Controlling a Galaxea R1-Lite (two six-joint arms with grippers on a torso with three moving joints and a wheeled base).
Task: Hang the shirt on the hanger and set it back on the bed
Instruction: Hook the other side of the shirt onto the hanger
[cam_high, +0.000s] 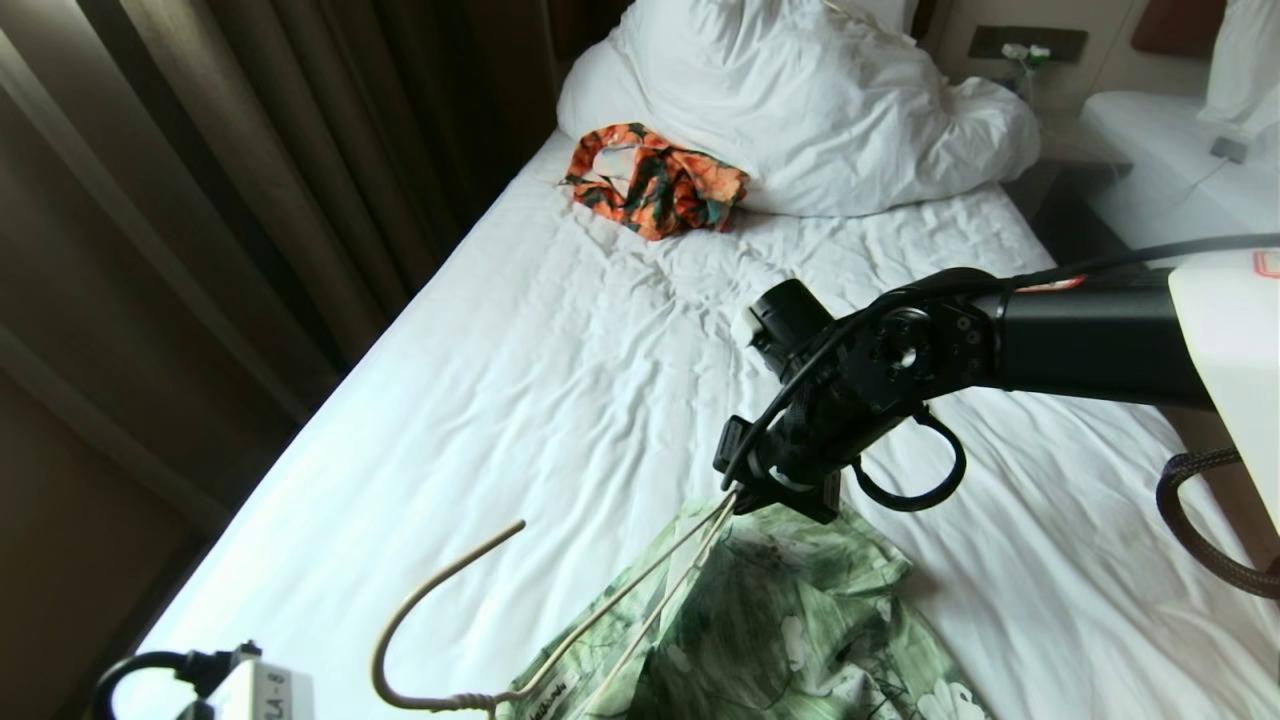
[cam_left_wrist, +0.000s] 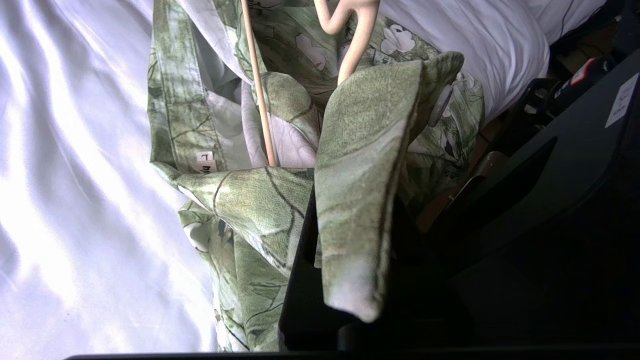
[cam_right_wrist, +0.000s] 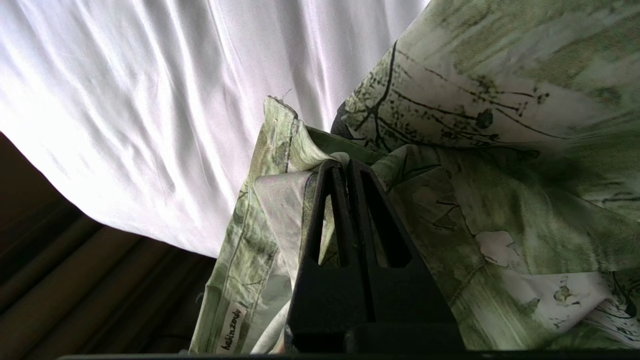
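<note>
Hanger (cam_high: 560, 640): nearest the head camera, hook toward the bed's near left edge, its wire running up into the shirt.
Shirt (cam_high: 800, 620): bunched on the near part of the bed (cam_high: 480, 400), draped partly over the hanger frame.
Right gripper (cam_right_wrist: 347, 167): jaws together, clamped on the hanger where its wires meet.
Left gripper (cam_left_wrist: 350, 280): jaws nearly together, pinching a shirt flap beside the hanger wire.
Progress: only one end of the hanger is inside the garment, and the shoulders look unseated; judged about midway. Straightening and laying it flat remain.
Writing: neck label reads roughly "hadinzoulu"; a second tag shows "L".
Other: orange patterned garment (cam_high: 655, 180) lies near the duvet (cam_high: 800, 100), well apart.
</note>
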